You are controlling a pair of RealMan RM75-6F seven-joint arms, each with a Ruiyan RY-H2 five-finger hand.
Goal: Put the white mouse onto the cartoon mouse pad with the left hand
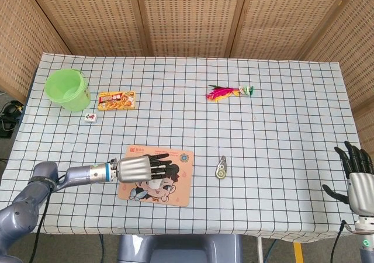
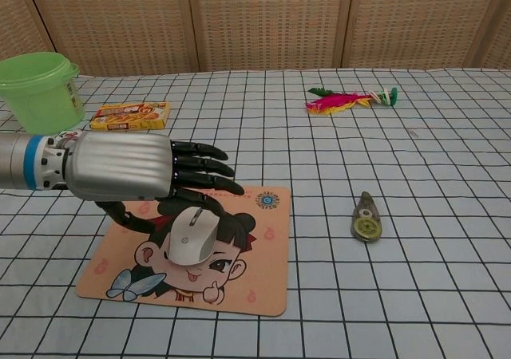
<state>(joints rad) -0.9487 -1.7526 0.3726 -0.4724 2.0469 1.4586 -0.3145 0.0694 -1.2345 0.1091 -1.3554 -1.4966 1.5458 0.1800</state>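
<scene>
The white mouse (image 2: 190,235) lies flat on the cartoon mouse pad (image 2: 249,283), over the printed girl's face. My left hand (image 2: 132,175) hovers just left of and behind it, fingers (image 2: 209,167) stretched out straight and apart, holding nothing. Its thumb (image 2: 120,212) curls underneath, beside the mouse. From the head view the left hand (image 1: 139,167) covers the pad's (image 1: 178,197) left upper part, with the mouse (image 1: 155,183) showing below the fingertips. My right hand (image 1: 357,184) hangs off the table's right edge with fingers spread and empty.
A green bucket (image 1: 67,89) stands at the far left, with a snack packet (image 1: 117,101) and a small tile (image 1: 90,117) beside it. A feathered shuttlecock (image 1: 228,92) lies at the back. A correction tape (image 1: 221,169) sits right of the pad.
</scene>
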